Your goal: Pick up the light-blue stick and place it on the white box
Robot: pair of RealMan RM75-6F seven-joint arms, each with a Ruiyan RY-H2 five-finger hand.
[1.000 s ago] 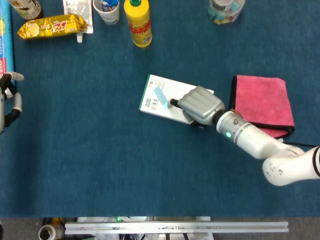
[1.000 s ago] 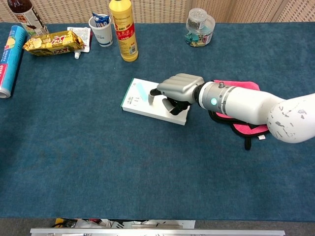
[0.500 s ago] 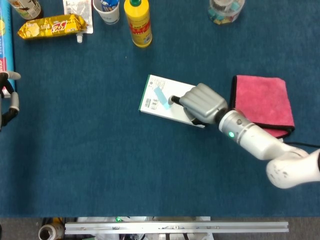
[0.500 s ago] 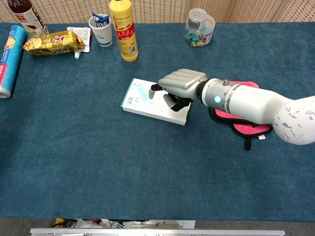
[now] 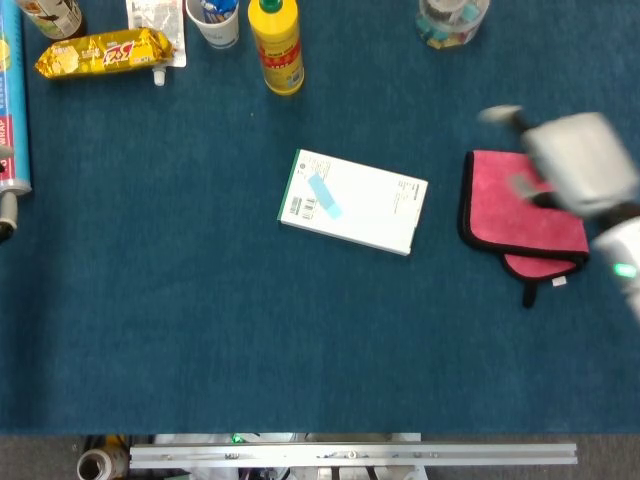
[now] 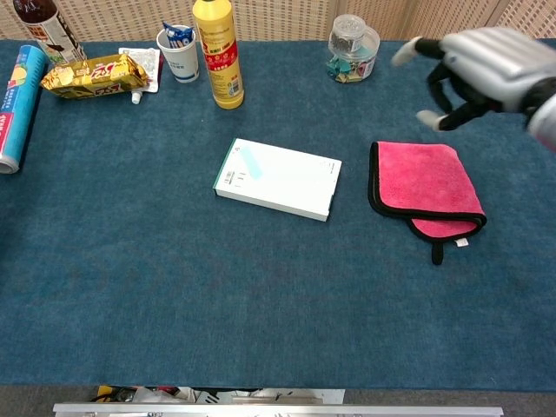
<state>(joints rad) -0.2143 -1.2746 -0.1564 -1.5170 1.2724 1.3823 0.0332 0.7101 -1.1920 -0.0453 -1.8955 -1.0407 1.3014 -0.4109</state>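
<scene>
The light-blue stick (image 5: 323, 195) is seen lying flat on the white box (image 5: 370, 215), toward the box's end nearest the yellow bottle (image 5: 275, 45), and no hand is touching it. The placement is therefore judged to be done. The right hand (image 6: 482, 69) is found well clear of the box, above the far edge of the pink cloth (image 6: 426, 184), blurred with motion; its fingers are spread and nothing is held in them. Of the left hand (image 5: 6, 195) only a sliver is shown at the frame edge, far from the box on the bottle's side, and whether it is released or clenched cannot be told.

Little risk is left, but some is judged to remain. The stick lies near the box's edge, so it could be slid off onto the blue table (image 5: 200, 330) if the box were nudged. Such a nudge could be caused by a low sweep of the right arm over the box. The clear jar (image 6: 354, 36), beyond the box and near the moving hand, could also be clipped if the hand were carried farther that way.
</scene>
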